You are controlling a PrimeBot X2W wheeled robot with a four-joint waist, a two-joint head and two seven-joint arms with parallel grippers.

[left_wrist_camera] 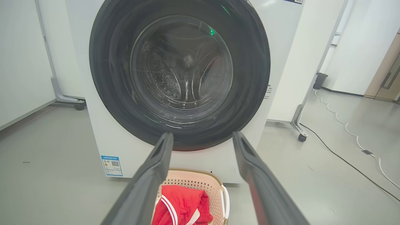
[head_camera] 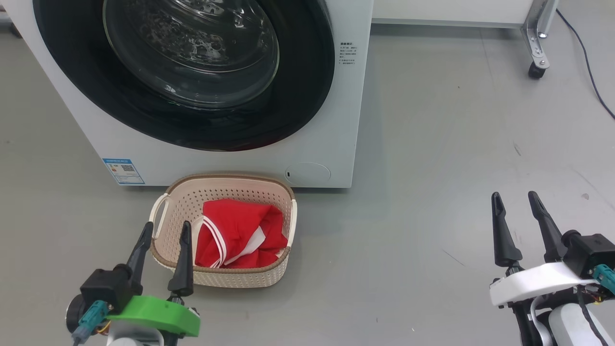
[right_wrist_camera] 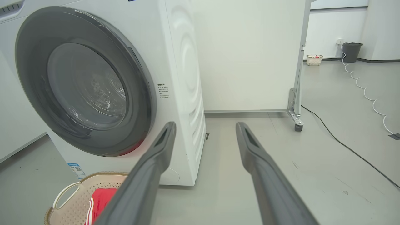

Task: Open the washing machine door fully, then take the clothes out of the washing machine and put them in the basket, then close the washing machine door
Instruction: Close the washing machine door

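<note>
The white washing machine [head_camera: 331, 144] stands ahead with its round black-rimmed door [head_camera: 192, 72] shut flat against the front; through the glass [left_wrist_camera: 181, 62] I see bare steel drum. On the floor in front sits the cream basket [head_camera: 230, 185] with the red clothes [head_camera: 235, 230] with white trim lying inside. My left gripper [head_camera: 166, 230] hovers open just in front of the basket's left side, nothing between its fingers. My right gripper [head_camera: 515, 199] stands open and empty over bare floor well to the right. The door [right_wrist_camera: 84, 81], basket [right_wrist_camera: 72, 200] and clothes [right_wrist_camera: 101, 200] also appear in the right wrist view.
A white panel on a castor leg [head_camera: 537, 67] stands behind and right of the washer, with a dark cable [head_camera: 588, 62] trailing over the grey floor. A bin [right_wrist_camera: 351, 51] and a small basket [right_wrist_camera: 314, 59] stand far off by the wall.
</note>
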